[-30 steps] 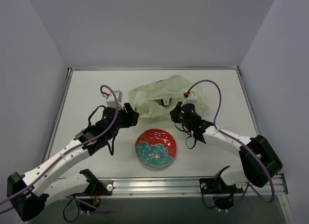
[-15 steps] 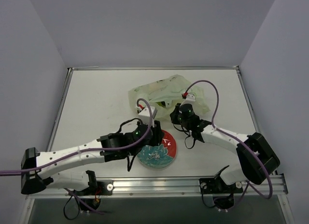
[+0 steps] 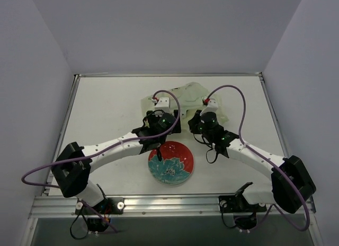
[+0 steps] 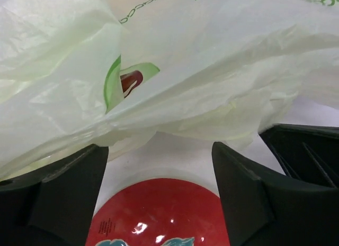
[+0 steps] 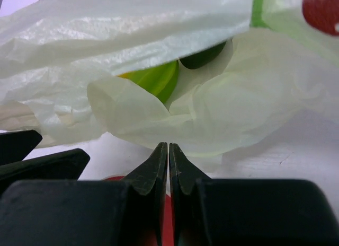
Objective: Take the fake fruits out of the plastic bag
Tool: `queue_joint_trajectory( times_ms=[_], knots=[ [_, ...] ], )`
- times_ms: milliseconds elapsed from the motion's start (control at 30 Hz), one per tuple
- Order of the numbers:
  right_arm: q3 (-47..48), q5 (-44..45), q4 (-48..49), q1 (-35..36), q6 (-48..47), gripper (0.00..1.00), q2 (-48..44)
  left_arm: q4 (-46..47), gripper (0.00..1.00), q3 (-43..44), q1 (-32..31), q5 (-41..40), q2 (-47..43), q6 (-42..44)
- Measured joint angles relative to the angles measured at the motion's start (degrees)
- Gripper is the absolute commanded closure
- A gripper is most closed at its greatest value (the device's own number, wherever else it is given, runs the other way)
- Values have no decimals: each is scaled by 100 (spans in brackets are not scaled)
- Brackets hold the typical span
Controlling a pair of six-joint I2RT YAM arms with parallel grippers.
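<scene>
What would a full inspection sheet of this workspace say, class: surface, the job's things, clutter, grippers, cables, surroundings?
Surface: white table, no spills seen.
Job's things: plastic bag crumpled at the far middle; a light green fruit and a dark green fruit show inside its mouth; no fruit seen outside it.
Clutter: red-and-teal floral plate, nothing on it.
Grippers: left gripper open, nothing between its fingers, facing the bag over the plate's edge; right gripper shut at the bag's lower fold, a pinch on the film not confirmable.
Cables: purple cables loop above both wrists.
Surroundings: pale grey walls; metal rail at the near edge.
</scene>
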Motion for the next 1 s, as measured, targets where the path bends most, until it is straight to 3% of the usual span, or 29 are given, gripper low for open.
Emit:
queue_joint_trajectory(
  times_ms=[500,600,733,1000],
  knots=[
    [1655,116,-4,-66,-481,99,1727,807,17,-175,721,-341,837,323],
    [2046,131,-9,-170,-654,99,2190,997,45,-195,826,-315,942,396],
    [2640,129,-98,-472,-887,99,2728,1298,97,-192,1005,-175,1182,529],
    [3947,68,-280,-1029,-1320,98,3849,1517,98,-251,1429,234,1534,664]
  ],
)
